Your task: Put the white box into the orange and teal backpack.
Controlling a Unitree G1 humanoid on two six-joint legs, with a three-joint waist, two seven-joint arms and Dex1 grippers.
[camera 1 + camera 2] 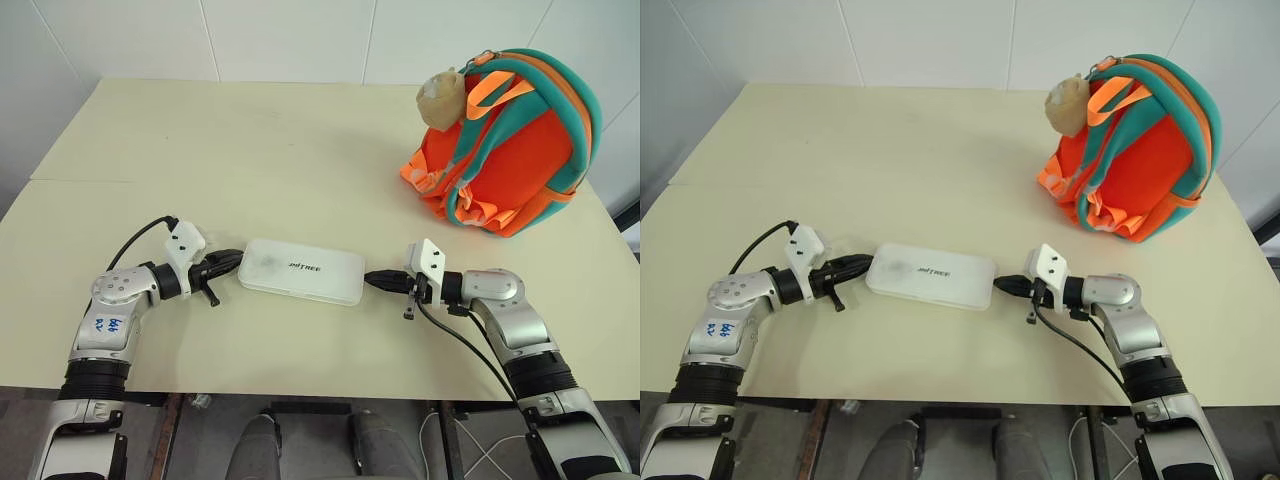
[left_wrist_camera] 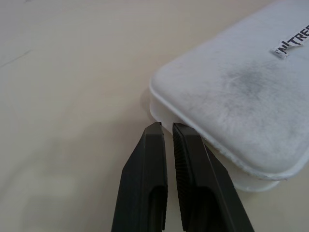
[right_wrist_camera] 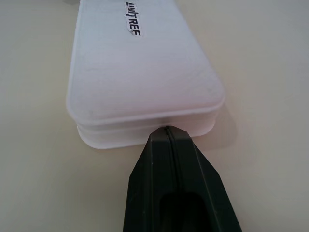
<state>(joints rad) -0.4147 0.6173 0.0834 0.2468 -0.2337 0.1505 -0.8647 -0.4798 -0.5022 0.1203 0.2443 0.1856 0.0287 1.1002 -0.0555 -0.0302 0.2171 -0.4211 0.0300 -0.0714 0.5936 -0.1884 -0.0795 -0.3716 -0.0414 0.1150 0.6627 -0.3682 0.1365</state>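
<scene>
I see the white box point(image 1: 302, 271) lying flat at lower centre, not yet lifted. My left gripper point(image 1: 228, 262) and right gripper point(image 1: 381, 281), both closed, press its ends. The orange and teal backpack point(image 1: 515, 150) waits upper right.

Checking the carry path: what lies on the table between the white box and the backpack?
Nothing: in the left eye view, only bare table separates the box from the backpack. The shut grippers sit at the box's ends, not in that stretch.

White box point(image 1: 302, 270) between closed tools
</scene>
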